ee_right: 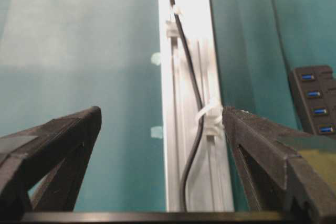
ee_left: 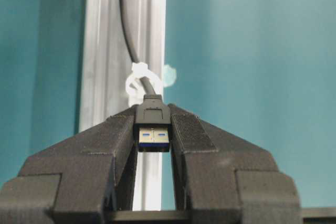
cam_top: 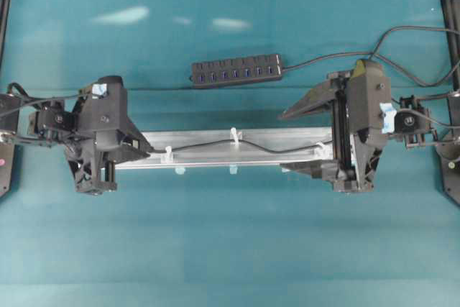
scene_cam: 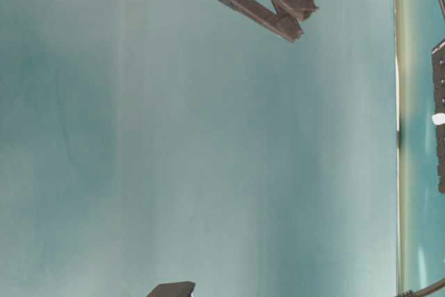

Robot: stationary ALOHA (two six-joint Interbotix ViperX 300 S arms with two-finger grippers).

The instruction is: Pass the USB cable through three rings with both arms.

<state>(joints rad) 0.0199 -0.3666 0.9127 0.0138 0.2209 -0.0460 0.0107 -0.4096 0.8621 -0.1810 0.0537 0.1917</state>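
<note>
1. The cable (cam_top: 266,148) lay along the rail (cam_top: 215,139) at mid-table, running from 9 to 3 o'clock in the overhead view.
2. It passed through all three rings: left (cam_top: 168,153), middle (cam_top: 234,136) and right (cam_top: 321,149).
3. Its plug (ee_left: 154,124) sat just past the left ring (ee_left: 137,80), at the rail's 9 o'clock end.
4. The left gripper (ee_left: 154,148) was clenched on the plug, blue tongue facing the wrist camera.
5. The right gripper (ee_right: 163,124) stood released, fingers wide on either side of the rail at its 3 o'clock end, holding nothing.
6. A hub (cam_top: 236,72) lay at 12 o'clock, well apart from the rail.
</note>
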